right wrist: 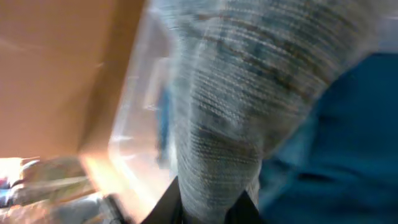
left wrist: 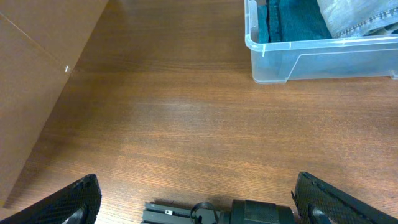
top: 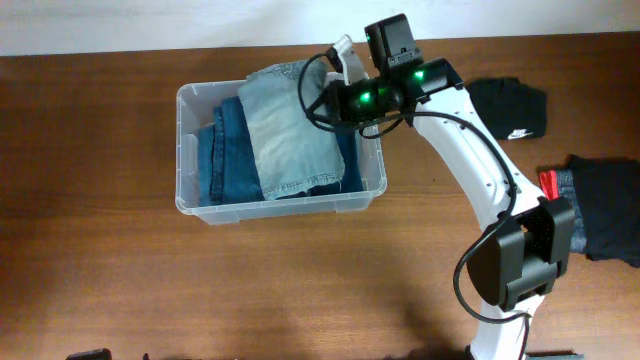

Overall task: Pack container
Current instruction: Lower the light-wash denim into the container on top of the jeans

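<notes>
From above, the clear container [top: 280,205] sits just toward 10 o'clock of the middle of the brown table [top: 100,260]. Inside it, dark jeans [top: 222,152] lie folded along the 9 o'clock side, and light jeans [top: 295,125] lie on top of them toward 3 o'clock. The right arm [top: 480,170] comes in from 5 o'clock, and the right claw [top: 338,62] is at the container's 1 o'clock corner, over the edge of the light jeans. At 3 o'clock a black garment [top: 508,105] carries a white logo [top: 517,131] that is too small to read. Farther toward the 3 o'clock edge lies a dark cloth [top: 605,205] with a red tag [top: 548,183]; no writing shows on the tag.

In the left wrist view, the left claw [left wrist: 198,196] is spread wide with nothing between its tips, which sit at 7 and 5 o'clock above bare table [left wrist: 186,112]. The container [left wrist: 311,59] is at 1 o'clock, well apart from the claw, with the dark jeans [left wrist: 292,18] and a corner of the light jeans [left wrist: 357,18] showing over its rim. No label can be read on it.

The right wrist view is blurred. The right claw [right wrist: 210,208] is at 6 o'clock, its tips narrow and pressed against a fold of the light jeans [right wrist: 249,81] that runs down between them. The dark jeans [right wrist: 336,143] fill the 4 o'clock side, and the container wall [right wrist: 140,130] shows faintly at 9 o'clock.
</notes>
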Robot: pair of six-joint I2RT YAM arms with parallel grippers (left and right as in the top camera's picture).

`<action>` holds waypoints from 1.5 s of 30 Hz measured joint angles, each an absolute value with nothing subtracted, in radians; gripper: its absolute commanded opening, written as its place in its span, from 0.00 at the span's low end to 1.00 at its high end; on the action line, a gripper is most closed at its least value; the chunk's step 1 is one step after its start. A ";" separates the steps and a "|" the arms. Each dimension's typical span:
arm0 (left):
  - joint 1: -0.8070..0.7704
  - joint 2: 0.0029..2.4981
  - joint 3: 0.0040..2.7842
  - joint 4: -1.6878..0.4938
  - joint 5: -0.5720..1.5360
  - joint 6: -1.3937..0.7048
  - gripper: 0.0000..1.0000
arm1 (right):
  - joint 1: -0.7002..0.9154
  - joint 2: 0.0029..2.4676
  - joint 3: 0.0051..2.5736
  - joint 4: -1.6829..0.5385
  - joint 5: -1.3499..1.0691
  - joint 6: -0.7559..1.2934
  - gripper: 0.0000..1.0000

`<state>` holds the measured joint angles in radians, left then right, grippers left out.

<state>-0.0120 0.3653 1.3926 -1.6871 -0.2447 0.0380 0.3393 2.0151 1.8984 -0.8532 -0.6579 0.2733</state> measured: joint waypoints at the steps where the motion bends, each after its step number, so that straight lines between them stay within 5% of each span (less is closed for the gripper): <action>1: -0.012 0.365 1.393 -1.687 -0.245 0.038 0.99 | 0.339 2.015 1.899 -0.868 -0.614 0.272 0.21; 5: -0.012 0.365 1.393 -1.687 -0.245 0.038 1.00 | 0.335 2.015 1.899 -0.913 -0.460 0.272 0.39; 8: -0.012 0.365 1.393 -1.687 -0.245 0.038 0.99 | 0.334 2.015 1.899 -0.927 -0.384 0.273 0.41; 10: -0.012 0.365 1.393 -1.687 -0.245 0.038 0.99 | 0.332 2.015 1.899 -0.936 -0.336 0.278 0.62; 12: -0.012 0.365 1.393 -1.687 -0.245 0.038 0.99 | 0.331 2.015 1.899 -0.940 -0.298 0.273 0.72; 17: -0.012 0.365 1.393 -1.687 -0.245 0.038 0.99 | 0.331 2.015 1.900 -0.944 -0.220 0.269 0.81; 24: -0.012 0.365 1.393 -1.687 -0.245 0.038 0.99 | 0.331 2.015 1.958 -0.970 -0.171 0.266 0.82; 28: -0.012 0.365 1.393 -1.687 -0.245 0.038 0.99 | 0.331 2.015 2.038 -1.008 -0.165 0.264 0.74; 34: -0.012 0.365 1.393 -1.687 -0.245 0.038 0.99 | 0.352 2.005 2.098 -1.044 -0.157 0.243 0.23; 41: -0.012 0.365 1.393 -1.687 -0.245 0.038 0.99 | 0.396 2.004 2.096 -1.216 -0.146 0.219 0.04; 45: -0.012 0.365 1.393 -1.687 -0.245 0.038 1.00 | 0.398 2.004 2.093 -1.269 -0.139 0.212 0.04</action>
